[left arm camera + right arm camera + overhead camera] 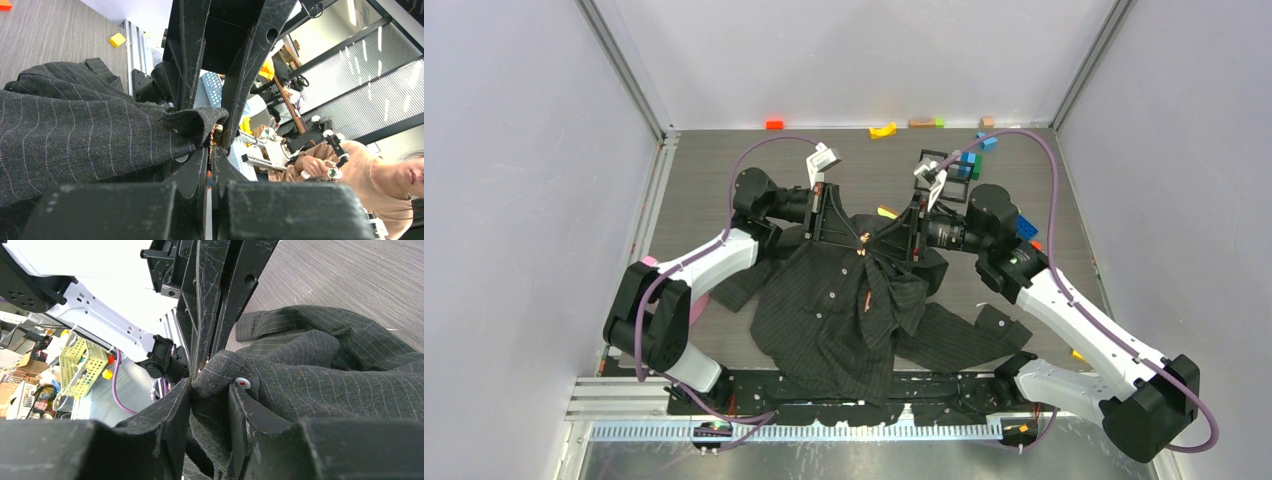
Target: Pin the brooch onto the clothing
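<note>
The dark pinstriped shirt [824, 315] lies spread on the table, its upper part lifted between both grippers. My left gripper [848, 234] is shut on a small gold-coloured brooch [216, 134], which is pressed against a raised fold of the shirt [75, 130]. The brooch also shows as a small pale speck in the top view [862, 238]. My right gripper [896, 240] faces the left one and is closing on that fold of shirt [325, 365], next to a white button [242, 382]. In the wrist views the left gripper [211, 150] and the right gripper [210, 387] meet tip to tip.
Coloured blocks lie along the back edge: an orange one [774, 124], a yellow one [883, 130], and blue and green ones [969, 165]. A pink object [696, 306] lies under the left arm. Grey walls close in both sides.
</note>
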Robot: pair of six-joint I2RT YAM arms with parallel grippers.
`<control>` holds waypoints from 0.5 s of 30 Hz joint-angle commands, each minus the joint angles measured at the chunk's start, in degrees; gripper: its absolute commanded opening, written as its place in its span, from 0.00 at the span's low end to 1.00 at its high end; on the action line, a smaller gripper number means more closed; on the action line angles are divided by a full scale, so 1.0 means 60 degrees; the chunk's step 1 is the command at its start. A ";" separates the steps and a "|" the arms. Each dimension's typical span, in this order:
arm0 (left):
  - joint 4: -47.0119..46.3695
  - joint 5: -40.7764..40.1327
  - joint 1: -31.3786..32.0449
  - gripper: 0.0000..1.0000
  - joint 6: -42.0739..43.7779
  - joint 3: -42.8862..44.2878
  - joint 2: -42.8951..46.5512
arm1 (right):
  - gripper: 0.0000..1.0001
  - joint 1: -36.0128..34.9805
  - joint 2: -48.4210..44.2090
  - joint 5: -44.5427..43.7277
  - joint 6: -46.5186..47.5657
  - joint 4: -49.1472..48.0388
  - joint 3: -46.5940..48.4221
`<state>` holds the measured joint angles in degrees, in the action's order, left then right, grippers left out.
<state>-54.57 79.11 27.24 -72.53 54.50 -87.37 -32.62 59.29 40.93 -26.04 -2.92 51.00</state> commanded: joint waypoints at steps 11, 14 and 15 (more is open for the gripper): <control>-0.0171 0.0152 -0.0018 0.00 0.0437 -0.0059 0.0713 | 0.33 -0.0056 0.0341 0.0481 0.0084 -0.0090 0.0167; -0.0072 0.0157 -0.0023 0.00 0.0517 -0.0074 0.0767 | 0.26 -0.0056 0.0486 0.0475 0.0001 -0.0055 0.0146; -0.0062 0.0167 -0.0015 0.00 0.0542 -0.0087 0.0784 | 0.23 -0.0056 0.0503 0.0467 -0.0012 -0.0055 0.0144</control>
<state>-53.04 79.66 27.09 -70.02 53.63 -86.46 -32.69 60.93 43.66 -26.35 -3.11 51.00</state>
